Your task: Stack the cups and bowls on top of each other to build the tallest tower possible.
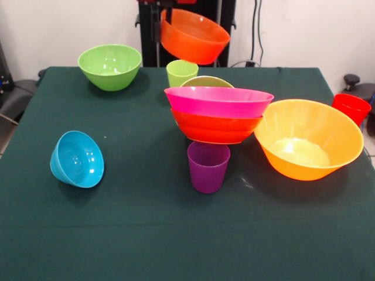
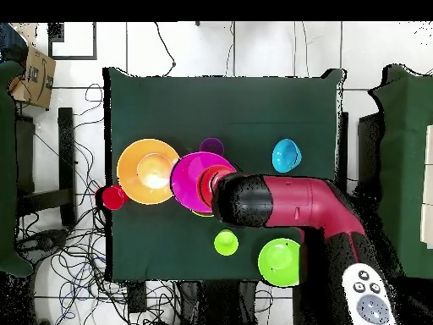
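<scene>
My gripper (image 1: 164, 17) is at the top edge of the front view, shut on the rim of the small orange-red bowl (image 1: 193, 36), which hangs tilted in the air above and behind the tower. The tower is the pink bowl (image 1: 218, 100) nested in the red-orange bowl (image 1: 215, 129) at mid-table. A lime green bowl (image 1: 206, 81) is mostly hidden behind it. The purple cup (image 1: 208, 166) stands just in front and the lime green cup (image 1: 181, 72) behind. In the overhead view my arm (image 2: 279, 201) covers the gripper and part of the pink bowl (image 2: 193, 179).
The large orange bowl (image 1: 307, 139) sits tilted right of the tower, with the red cup (image 1: 351, 108) beyond it at the table's right edge. A second lime green bowl (image 1: 110, 66) stands at the back left. The blue bowl (image 1: 77, 158) lies on its side at the left.
</scene>
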Controlling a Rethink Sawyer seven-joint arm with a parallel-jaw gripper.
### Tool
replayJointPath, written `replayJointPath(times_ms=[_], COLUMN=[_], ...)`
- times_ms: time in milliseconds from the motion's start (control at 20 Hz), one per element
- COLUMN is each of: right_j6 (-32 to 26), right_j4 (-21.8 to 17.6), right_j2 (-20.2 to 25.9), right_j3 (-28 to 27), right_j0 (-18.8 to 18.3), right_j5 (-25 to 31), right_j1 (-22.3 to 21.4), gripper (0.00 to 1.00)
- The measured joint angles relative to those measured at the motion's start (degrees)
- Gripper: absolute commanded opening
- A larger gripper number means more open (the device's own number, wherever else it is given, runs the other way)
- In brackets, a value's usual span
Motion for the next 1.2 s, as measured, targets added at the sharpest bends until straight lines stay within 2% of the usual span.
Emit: replayJointPath(times_ms=[750, 1200], right_j6=[6.1, 6.5], right_j4=[0.0, 0.0], right_j2=[-6.9, -9.4], right_j3=[0.0, 0.3], right_j0=[6.1, 8.0], right_j5=[-13.2, -14.5], right_j1=[10.2, 12.5], gripper=[0.00, 0.00])
